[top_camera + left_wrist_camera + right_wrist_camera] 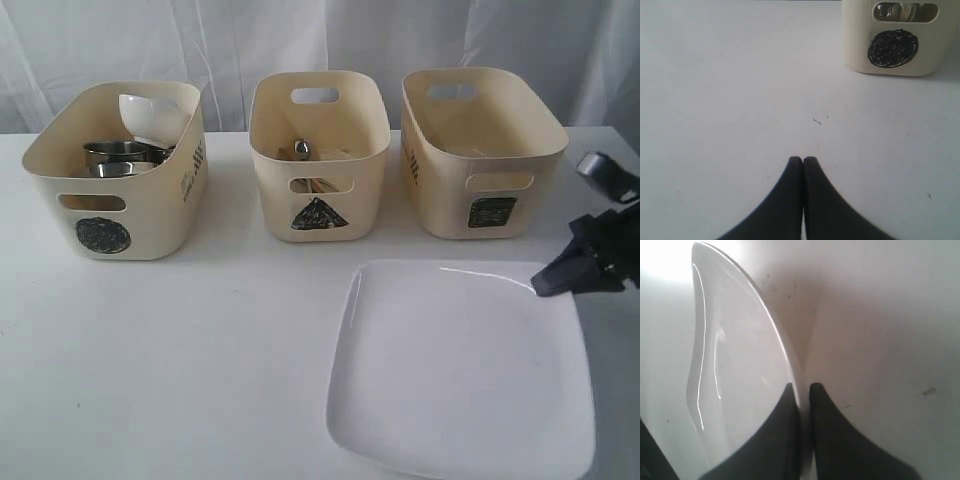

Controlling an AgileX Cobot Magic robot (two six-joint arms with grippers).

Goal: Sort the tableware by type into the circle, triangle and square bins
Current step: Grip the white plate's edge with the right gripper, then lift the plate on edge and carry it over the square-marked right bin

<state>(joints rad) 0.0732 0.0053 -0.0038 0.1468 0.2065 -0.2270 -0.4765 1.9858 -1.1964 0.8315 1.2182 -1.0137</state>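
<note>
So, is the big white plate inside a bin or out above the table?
Out: the plate is held above the table, right gripper pinching its rim.

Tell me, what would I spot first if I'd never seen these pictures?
The big white square plate is held above the front right of the table, with the right gripper pinching its edge. Behind it stand the circle bin, triangle bin and square bin in a row. The circle bin, on the left, holds steel mugs and a small white bowl.

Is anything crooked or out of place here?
The small white bowl leans tilted on steel ware in the circle bin. The plate is outside the bins, its rim in the right gripper.
</note>
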